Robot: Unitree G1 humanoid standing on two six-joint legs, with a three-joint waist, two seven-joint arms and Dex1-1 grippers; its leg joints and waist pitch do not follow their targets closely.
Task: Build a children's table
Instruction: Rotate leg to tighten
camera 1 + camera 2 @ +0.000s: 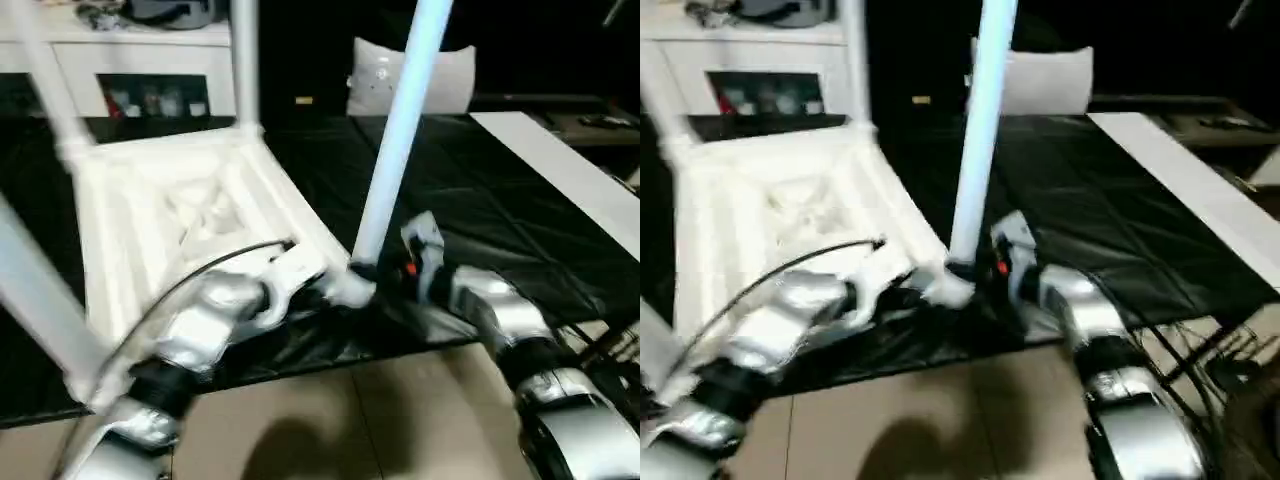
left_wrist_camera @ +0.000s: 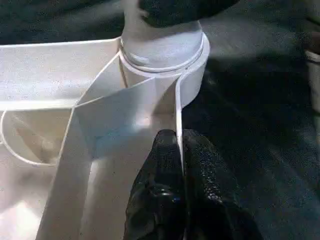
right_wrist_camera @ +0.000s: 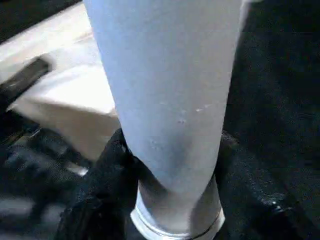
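At the tabletop's [image 1: 190,215] near corner socket [image 2: 165,55], the right pincer [image 3: 170,165] grips the leg [image 1: 400,140] while the left pincer [image 2: 177,185] pinches a rib [image 2: 177,115]; next, I judge, seat the leg fully.

Pale cushion [image 1: 412,76] upright beyond black mat [image 1: 470,200]; white cabinet [image 1: 140,60] behind; tan floor [image 1: 360,420]

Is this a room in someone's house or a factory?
Probably a room in a home: there is a white cabinet with glass doors, a pale cushion behind, and a tiled floor under the black mat.
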